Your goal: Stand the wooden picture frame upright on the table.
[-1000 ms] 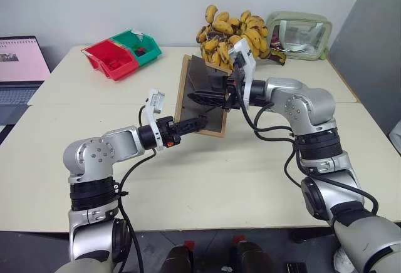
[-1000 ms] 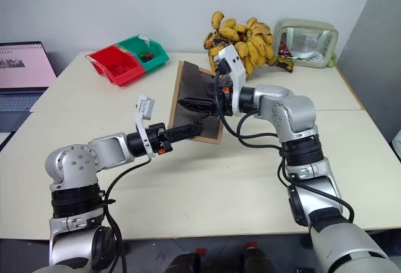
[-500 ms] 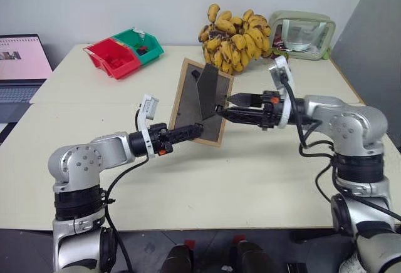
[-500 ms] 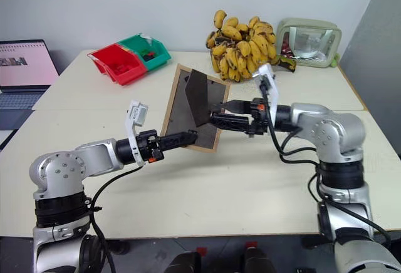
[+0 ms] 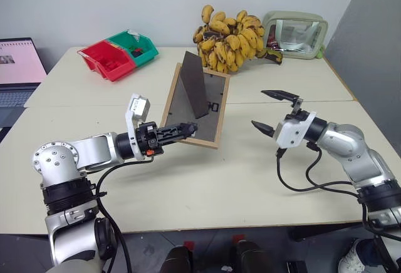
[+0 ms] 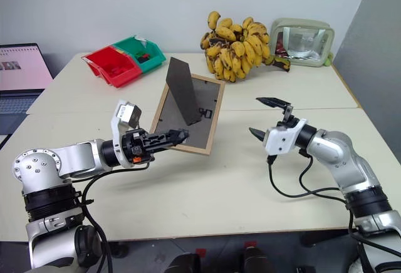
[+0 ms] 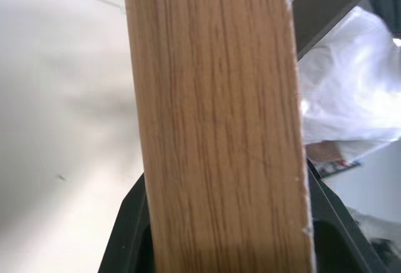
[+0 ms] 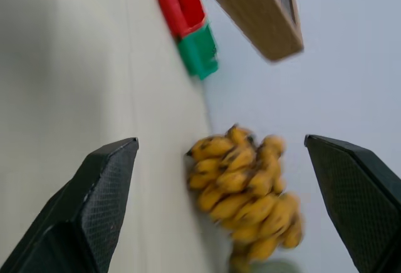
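Note:
The wooden picture frame [image 5: 202, 111] hangs tilted over the middle of the table [image 5: 207, 185], its dark back towards me and its fold-out stand [image 5: 193, 82] swung out. My left gripper [image 5: 183, 130] is shut on the frame's lower wooden rail. In the left wrist view that light wood edge [image 7: 213, 129] fills the gap between the black fingers [image 7: 128, 235]. I cannot tell whether the lower edge touches the table. My right gripper [image 5: 263, 108] stands wide open to the right of the frame, apart from it, holding nothing. The frame's corner [image 8: 257, 16] shows in the right wrist view.
A big bunch of bananas [image 5: 225, 32] lies at the back, just behind the frame. A pale green-rimmed clear box [image 5: 294, 35] stands at the back right. A red bin [image 5: 103, 60] and a green bin [image 5: 135, 44] sit at the back left. A laptop [image 5: 19, 66] is at the far left.
My right gripper has drawn back from the frame's stand to the right, still open. The left gripper has rolled the frame and pulled it slightly towards me and left. The stand now sticks out.

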Robot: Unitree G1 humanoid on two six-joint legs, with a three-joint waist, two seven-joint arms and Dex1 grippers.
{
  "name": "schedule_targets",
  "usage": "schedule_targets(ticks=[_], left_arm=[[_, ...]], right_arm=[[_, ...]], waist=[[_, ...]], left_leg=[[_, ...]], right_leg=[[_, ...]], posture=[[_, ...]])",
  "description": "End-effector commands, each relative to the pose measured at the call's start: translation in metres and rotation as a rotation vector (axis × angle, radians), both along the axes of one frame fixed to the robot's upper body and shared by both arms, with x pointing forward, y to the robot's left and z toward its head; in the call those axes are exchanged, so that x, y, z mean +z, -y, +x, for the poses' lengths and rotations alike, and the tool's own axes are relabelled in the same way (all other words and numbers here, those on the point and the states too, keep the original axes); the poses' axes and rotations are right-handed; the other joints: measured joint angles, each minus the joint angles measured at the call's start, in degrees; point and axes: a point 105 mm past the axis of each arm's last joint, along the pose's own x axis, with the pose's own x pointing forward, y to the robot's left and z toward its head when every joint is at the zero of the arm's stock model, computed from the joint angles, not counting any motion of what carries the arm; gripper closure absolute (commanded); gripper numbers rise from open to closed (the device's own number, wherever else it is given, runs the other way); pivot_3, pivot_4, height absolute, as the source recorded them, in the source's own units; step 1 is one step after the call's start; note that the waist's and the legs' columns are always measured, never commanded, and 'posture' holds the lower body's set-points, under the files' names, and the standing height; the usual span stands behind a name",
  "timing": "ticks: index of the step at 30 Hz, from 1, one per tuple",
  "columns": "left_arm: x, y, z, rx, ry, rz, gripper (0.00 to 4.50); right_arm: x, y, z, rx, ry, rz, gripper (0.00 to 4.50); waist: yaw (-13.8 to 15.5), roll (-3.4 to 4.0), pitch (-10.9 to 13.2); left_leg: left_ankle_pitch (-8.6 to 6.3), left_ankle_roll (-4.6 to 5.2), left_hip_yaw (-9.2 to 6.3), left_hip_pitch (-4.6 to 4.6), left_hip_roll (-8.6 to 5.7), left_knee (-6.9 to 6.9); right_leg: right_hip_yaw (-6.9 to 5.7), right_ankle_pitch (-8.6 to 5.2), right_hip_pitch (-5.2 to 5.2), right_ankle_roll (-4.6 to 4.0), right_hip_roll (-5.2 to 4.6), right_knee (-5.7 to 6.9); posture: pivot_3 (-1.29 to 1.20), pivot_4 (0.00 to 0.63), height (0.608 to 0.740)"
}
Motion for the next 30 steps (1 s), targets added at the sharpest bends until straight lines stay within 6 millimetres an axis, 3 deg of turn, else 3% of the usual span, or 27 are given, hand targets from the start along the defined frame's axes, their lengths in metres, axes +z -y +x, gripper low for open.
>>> schedule_targets(ticks=[1,12,15,25,30], left_arm=[[0.006,0.009,-0.017,-0.071,-0.009,-0.051,3.09],[-0.005,0.026,-0.035,-0.116,-0.028,-0.053,3.09],[-0.008,0.026,-0.036,-0.110,-0.036,-0.048,3.09],[-0.016,0.028,-0.043,-0.097,-0.046,-0.017,3.09],[-0.015,0.027,-0.045,-0.109,-0.041,-0.023,3.09]], right_arm=[[0.015,-0.017,-0.001,0.096,0.172,0.018,0.01],[0.008,-0.051,-0.003,0.260,0.263,-0.019,0.01],[0.009,-0.054,-0.007,0.297,0.259,-0.011,0.46],[0.012,-0.050,-0.016,0.312,0.275,0.046,3.00],[0.015,-0.049,-0.019,0.318,0.285,0.063,3.05]], waist=[[-0.02,0.00,0.00],[1.14,-0.02,-0.01],[1.15,-0.02,-0.01],[1.09,-0.03,-0.01],[1.08,-0.03,-0.01]], left_leg=[[0.00,-0.01,0.00,0.02,0.08,0.02],[0.05,-0.02,-0.10,-0.02,-0.03,0.03],[0.05,-0.02,-0.08,-0.02,-0.05,0.03],[0.05,0.00,-0.08,0.01,-0.05,0.03],[0.03,0.04,-0.08,0.01,-0.06,0.05]], right_leg=[[0.03,0.00,-0.01,0.00,-0.02,0.03],[-0.03,-0.01,0.02,-0.04,-0.07,0.08],[-0.02,-0.01,0.02,-0.04,-0.07,0.08],[-0.01,-0.01,0.02,-0.05,-0.05,0.15],[-0.01,-0.01,0.02,-0.05,-0.04,0.20]], posture=[[0.00,0.150,0.740],[0.00,0.150,0.740],[0.00,0.150,0.740],[0.00,0.150,0.740],[0.00,0.150,0.740]])
